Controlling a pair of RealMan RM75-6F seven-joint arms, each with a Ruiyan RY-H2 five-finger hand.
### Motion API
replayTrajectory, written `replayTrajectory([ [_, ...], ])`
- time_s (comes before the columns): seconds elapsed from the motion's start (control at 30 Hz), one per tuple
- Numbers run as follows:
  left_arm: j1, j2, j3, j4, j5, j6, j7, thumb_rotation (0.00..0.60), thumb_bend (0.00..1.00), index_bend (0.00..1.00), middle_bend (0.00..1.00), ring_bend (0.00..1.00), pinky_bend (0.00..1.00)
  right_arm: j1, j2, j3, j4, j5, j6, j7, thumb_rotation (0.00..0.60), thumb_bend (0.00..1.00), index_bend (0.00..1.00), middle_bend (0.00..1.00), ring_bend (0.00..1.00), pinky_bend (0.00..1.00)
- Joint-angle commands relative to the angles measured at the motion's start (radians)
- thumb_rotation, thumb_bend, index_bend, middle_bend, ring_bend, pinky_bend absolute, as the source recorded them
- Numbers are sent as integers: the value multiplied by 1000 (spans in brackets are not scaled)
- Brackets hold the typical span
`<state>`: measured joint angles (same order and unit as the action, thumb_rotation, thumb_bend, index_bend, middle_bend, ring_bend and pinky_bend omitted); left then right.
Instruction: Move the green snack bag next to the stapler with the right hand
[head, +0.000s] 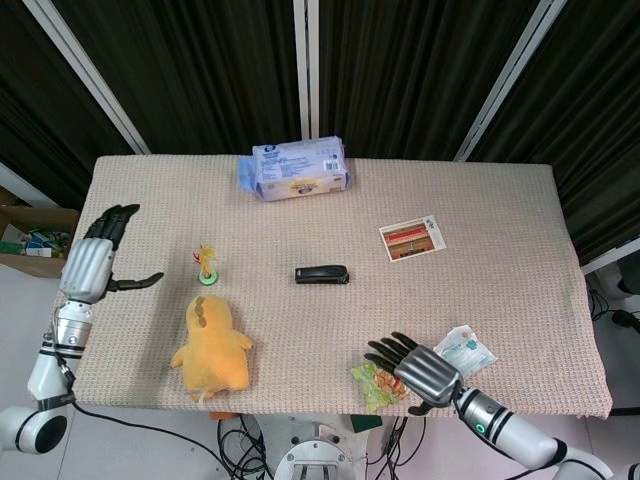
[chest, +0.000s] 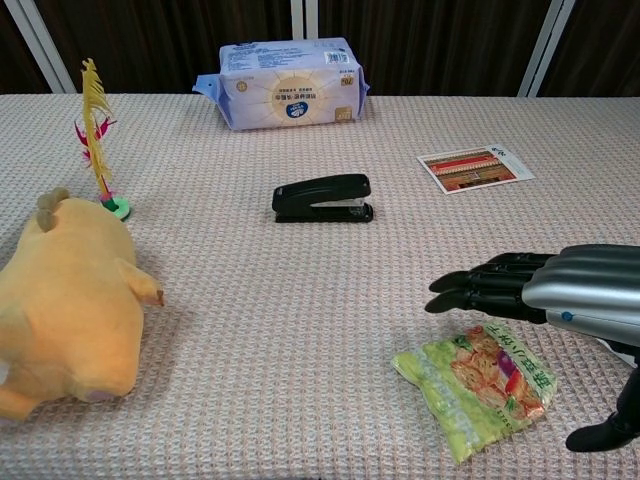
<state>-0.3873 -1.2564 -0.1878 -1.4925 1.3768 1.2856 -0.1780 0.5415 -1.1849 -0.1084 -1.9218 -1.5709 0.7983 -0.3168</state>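
Note:
The green snack bag (chest: 478, 387) (head: 373, 382) lies flat near the table's front edge, right of centre. My right hand (chest: 560, 300) (head: 418, 369) is down low over the bag's right part, palm down, fingers spread and pointing left, thumb (chest: 605, 432) hanging apart on the near side; nothing is in it. The black stapler (chest: 323, 198) (head: 322, 274) sits mid-table, well behind and to the left of the bag. At the table's left edge my left hand (head: 92, 262) is open and off the surface.
A yellow plush toy (chest: 60, 310) lies at the front left, with a feathered shuttlecock (chest: 97, 130) behind it. A blue wipes pack (chest: 288, 84) stands at the back. A printed card (chest: 474, 168) lies at the right, and a white sachet (head: 464, 350) sits right of my right hand.

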Motion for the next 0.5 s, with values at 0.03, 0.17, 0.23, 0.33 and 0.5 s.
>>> replayTrajectory([
  [0.03,1,-2,1,-1,1,2,-5,443,0,75,98,53,152,12,-43,15,0,51,-26,-27,600,87,0,26,0,2],
  [0.17,3,-3,6,2,4,2,-5,443,0,75,98,53,152,23,-85,19,26,61,-35,-39,600,124,0,53,0,41],
  [0.23,3,-3,7,3,3,1,-4,443,0,75,98,53,152,26,-99,19,34,69,-38,-46,600,137,0,76,0,63],
  [0.33,5,-2,7,6,1,3,-8,443,0,75,98,53,152,29,-112,16,46,85,-39,-67,600,151,0,123,15,112],
  [0.5,5,-2,7,9,3,6,-14,442,0,75,98,53,152,31,-120,16,49,128,-37,-104,600,176,37,226,120,198],
])
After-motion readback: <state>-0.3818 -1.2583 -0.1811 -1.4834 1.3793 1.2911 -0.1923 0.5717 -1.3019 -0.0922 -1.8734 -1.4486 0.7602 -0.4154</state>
